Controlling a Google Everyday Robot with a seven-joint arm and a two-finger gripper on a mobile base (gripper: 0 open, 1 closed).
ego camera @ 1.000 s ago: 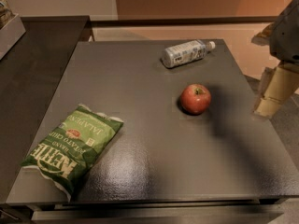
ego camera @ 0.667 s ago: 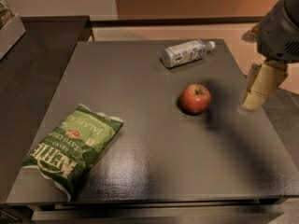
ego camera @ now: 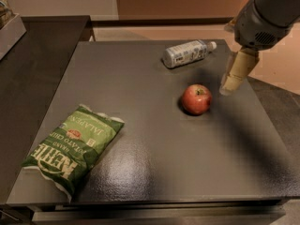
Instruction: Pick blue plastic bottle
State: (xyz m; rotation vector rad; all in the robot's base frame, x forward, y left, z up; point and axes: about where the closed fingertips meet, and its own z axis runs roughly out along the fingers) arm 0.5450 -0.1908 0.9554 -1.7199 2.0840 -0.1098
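Note:
The blue plastic bottle (ego camera: 187, 53) lies on its side at the far right of the dark table (ego camera: 154, 158), white cap pointing right. It is clear with a pale blue-grey and white label. My gripper (ego camera: 233, 78) hangs from the grey arm at the upper right, above the table's right side. It is to the right of and nearer than the bottle, apart from it, and just right of the apple.
A red apple (ego camera: 196, 99) sits in front of the bottle. A green chip bag (ego camera: 70, 146) lies at the near left. A dark counter (ego camera: 33, 60) adjoins the table on the left, and the table's right edge drops to the floor.
My gripper has moved left and farther over the table, from beyond the right edge to a spot beside the apple and closer to the bottle. The objects have not moved.

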